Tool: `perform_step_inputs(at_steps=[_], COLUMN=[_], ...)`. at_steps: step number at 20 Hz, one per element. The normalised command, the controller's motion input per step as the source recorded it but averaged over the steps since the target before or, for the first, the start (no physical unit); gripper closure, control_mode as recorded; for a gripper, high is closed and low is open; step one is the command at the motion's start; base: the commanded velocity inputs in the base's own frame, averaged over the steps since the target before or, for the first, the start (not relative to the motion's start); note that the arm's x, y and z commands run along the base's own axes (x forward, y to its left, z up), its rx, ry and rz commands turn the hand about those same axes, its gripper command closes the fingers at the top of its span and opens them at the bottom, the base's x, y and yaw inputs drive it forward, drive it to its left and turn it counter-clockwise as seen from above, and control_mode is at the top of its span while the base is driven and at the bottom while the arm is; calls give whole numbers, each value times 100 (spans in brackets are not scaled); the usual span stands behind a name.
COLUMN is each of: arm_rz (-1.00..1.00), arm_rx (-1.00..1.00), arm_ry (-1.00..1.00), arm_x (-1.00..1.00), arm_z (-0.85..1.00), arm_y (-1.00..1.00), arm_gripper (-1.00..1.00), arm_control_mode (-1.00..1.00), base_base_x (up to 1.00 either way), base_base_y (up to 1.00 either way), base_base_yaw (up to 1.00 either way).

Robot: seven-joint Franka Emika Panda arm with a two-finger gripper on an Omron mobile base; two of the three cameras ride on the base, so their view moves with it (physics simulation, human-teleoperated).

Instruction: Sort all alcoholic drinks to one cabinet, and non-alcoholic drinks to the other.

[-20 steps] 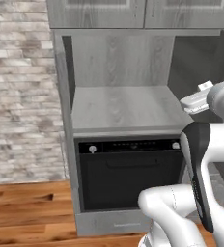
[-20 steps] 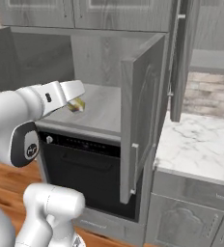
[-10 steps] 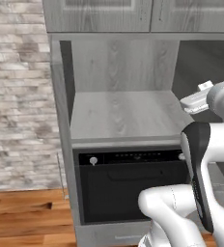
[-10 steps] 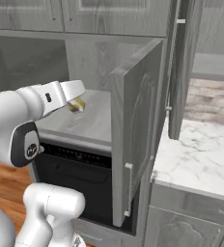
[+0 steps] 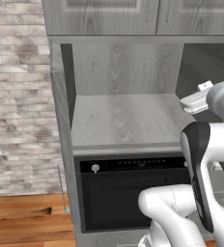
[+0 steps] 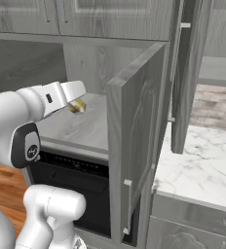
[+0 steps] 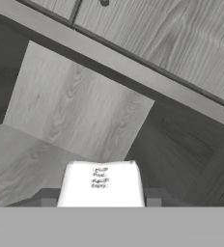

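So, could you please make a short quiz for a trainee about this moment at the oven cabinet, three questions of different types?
1. True or false: the niche shelf above the black oven already holds a bottle.
2. What sits between the fingers of the gripper? A) brown bottle B) pale carton C) nothing
3. Fill in: the niche's door stands ____.

Key: 1 false; 2 B; 3 open.

Kitchen, built-in black oven (image 5: pixel 133 193), grey cabinets (image 5: pixel 128 17), marble counter (image 6: pixel 197 165)
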Motion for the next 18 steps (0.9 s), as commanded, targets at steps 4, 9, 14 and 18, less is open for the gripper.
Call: perform_step_inputs(at_steps=[4, 9, 14, 18], arm_rz=[0, 0, 0, 0], arm_rx=[0, 0, 0, 0], arm_ry=[0, 0, 0, 0], arm_x=[0, 0, 0, 0], arm_z=[0, 0, 0, 0], arm_y=[0, 0, 0, 0], arm_gripper=[100, 100, 100, 100], arm_control_mode=[100, 100, 100, 100], base_base_x=[20, 6, 0, 0], base_base_y=[20, 16, 6, 0], base_base_yaw=[0, 0, 0, 0])
